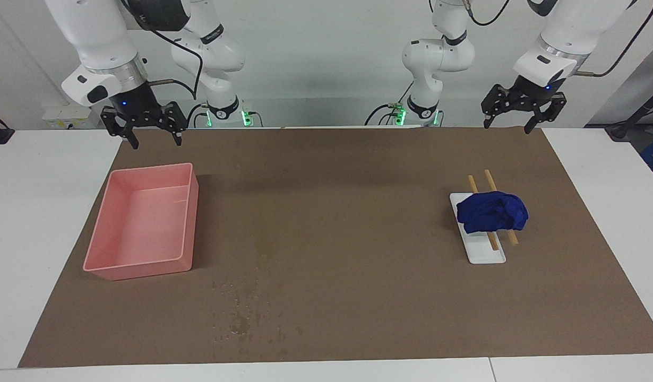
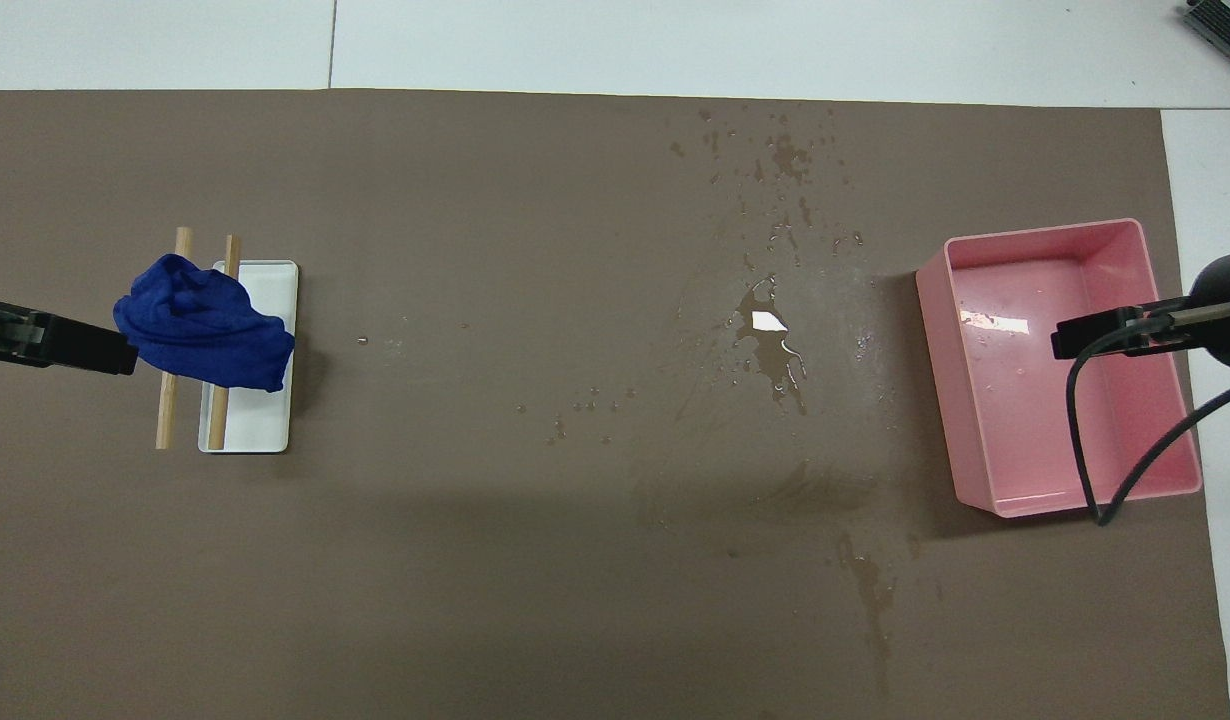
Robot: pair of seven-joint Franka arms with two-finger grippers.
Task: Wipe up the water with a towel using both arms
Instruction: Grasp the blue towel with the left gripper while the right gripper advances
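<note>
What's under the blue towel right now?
The blue towel lies bunched across two wooden sticks, one on a white tray and one beside it. The sticks' ends and part of the tray show around it; their middles are covered, so anything else beneath cannot be seen.

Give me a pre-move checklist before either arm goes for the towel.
1. Blue towel free, bunched on two wooden sticks, partly over the white tray: ok.
2. Left gripper open, raised over the towel's side of the mat: ok.
3. Right gripper open, raised near the pink bin: ok.
4. Water unwiped on the brown mat, farther from the robots than the towel: not ok.
5. Bin dry inside: not ok.
</note>
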